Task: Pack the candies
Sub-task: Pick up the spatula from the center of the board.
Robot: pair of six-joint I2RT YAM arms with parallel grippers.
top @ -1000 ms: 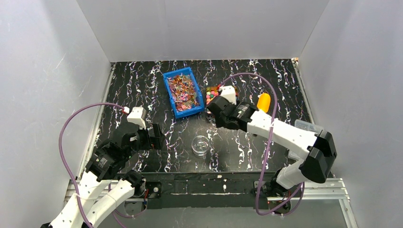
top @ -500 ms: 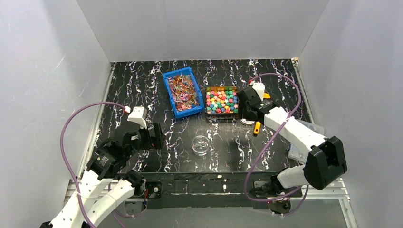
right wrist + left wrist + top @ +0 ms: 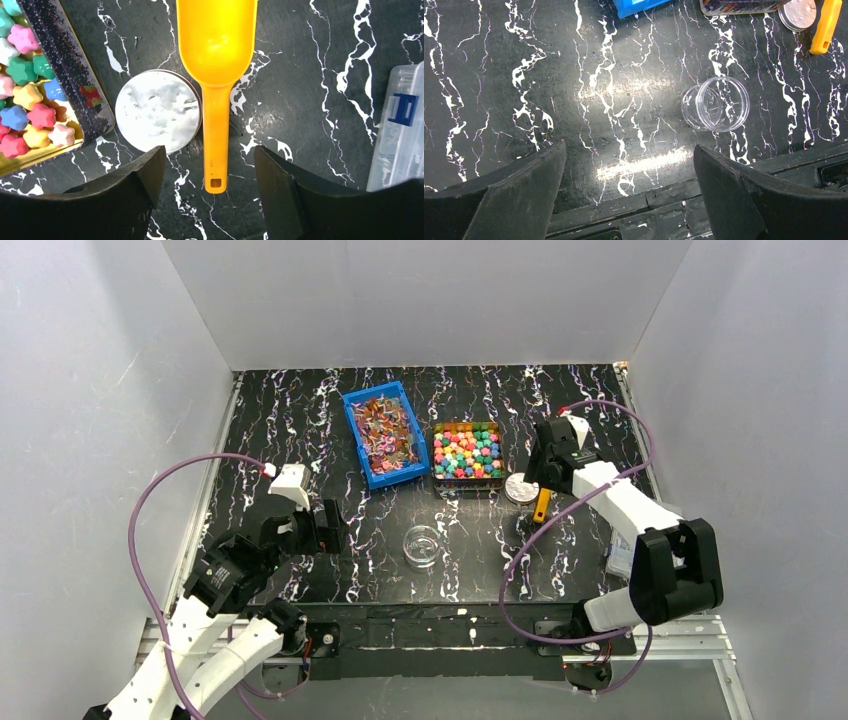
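1. Readable text: none that I can make out. The dark tin (image 3: 75, 75) has a red and green patch on its wall, too blurred to tell whether it is print or reflection. The clear plastic box (image 3: 400, 130) carries a blue tab, unmarked as far as can be seen.
2. Surface: black table (image 3: 300, 420) with white marble-like veins, glossy, with a glare streak in the left wrist view. There is a metal rail (image 3: 690, 635) along the near edge.
3. Room: plain pale wall panels (image 3: 430, 300) on three sides. Purple cables (image 3: 140, 520) loop off both arms.
4. The candies (image 3: 467, 450) are star-shaped in pink, green, yellow, blue and red. They fill the tin at the far centre, just right of the blue bin (image 3: 385, 433), which holds mixed coloured pieces.
5. The clear round jar (image 3: 422, 545) stands in front of the bin and tin, well apart from both.
6. The silver lid (image 3: 157, 117) lies flat just off the tin's corner, right beside the orange scoop (image 3: 216, 75), which lies flat on the table.
7. The right gripper (image 3: 207, 157) is above the scoop handle with jaws apart, a gap on each side, gripping nothing.
8. The left gripper (image 3: 629, 155) is spread wide over bare table and empty, with the jar off to its right.
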